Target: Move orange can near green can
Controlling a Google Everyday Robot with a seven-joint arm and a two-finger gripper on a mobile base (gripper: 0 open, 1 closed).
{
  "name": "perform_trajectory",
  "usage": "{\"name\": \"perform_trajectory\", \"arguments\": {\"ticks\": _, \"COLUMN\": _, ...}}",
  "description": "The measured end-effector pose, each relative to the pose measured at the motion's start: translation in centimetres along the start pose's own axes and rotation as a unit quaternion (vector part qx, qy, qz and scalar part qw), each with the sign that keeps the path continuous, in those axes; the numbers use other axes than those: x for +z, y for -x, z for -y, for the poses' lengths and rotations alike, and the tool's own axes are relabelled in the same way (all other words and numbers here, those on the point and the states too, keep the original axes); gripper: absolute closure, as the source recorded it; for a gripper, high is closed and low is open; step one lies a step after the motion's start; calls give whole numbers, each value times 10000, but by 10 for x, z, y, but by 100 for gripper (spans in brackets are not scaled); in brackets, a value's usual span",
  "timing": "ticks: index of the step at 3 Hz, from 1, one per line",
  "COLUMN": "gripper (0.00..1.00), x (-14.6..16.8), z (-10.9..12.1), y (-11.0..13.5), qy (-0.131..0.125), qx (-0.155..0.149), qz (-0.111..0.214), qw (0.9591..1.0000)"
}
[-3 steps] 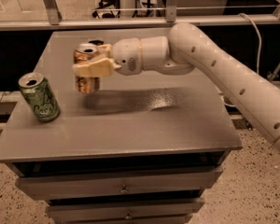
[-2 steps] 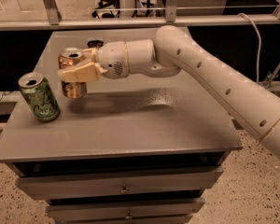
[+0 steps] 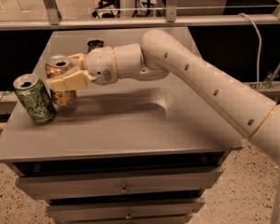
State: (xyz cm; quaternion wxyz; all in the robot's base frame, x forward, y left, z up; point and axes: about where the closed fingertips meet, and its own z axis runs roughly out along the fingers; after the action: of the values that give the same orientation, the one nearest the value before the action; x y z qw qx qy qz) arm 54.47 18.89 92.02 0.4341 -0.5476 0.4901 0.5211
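The orange can (image 3: 60, 83) is copper-coloured with a silver top and stands upright on the grey table (image 3: 130, 125) at the left. My gripper (image 3: 61, 77) is opening around the orange can, one cream finger in front of it and one behind. The green can (image 3: 34, 98) stands just left of and slightly in front of the orange can, tilted a little, nearly touching it. My white arm reaches in from the right across the table.
A small black snack wrapper (image 3: 95, 44) lies at the table's far edge behind the gripper. A metal rail (image 3: 140, 21) runs behind the table. Drawers (image 3: 123, 188) sit below the tabletop. The table's left edge is close to the green can.
My gripper has carried the orange can leftward and toward the front, from mid-left of the table to right beside the green can. The green can has shifted slightly left.
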Motion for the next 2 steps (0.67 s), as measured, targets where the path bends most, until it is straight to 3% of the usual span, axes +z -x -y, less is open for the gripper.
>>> {"name": "perform_trajectory", "arguments": {"ticks": 1, "gripper": 15, "x": 6, "z": -3, "y": -11, "qy": 175, "qx": -86, "qz": -83, "qw": 9998}}
{"name": "perform_trajectory", "arguments": {"ticks": 2, "gripper": 0, "x": 8, "z": -4, "y": -16, "qy": 241, "qx": -73, "qz": -115, "qw": 9996}}
